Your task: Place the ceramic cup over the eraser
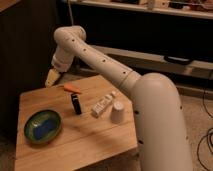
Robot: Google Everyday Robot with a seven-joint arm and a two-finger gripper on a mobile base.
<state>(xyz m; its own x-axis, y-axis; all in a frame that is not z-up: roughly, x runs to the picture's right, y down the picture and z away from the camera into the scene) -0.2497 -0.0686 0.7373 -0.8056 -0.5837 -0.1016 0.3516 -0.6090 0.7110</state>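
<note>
the gripper (51,78) hung over the table's (90,145) far left corner, well apart from the ceramic cup (117,113) – whether it was clenched or released could not be told. the cup sat near the right edge, a white tube (101,106) between it and the upright eraser (76,103). the reach probably called for a descent from above, clear of the tube.

Wood table (90,145), green bowl (28,133) w/ blue block (45,127), orange marker (71,88) nr gripper (50,78) at far-left, white tube (102,105) centre
</note>
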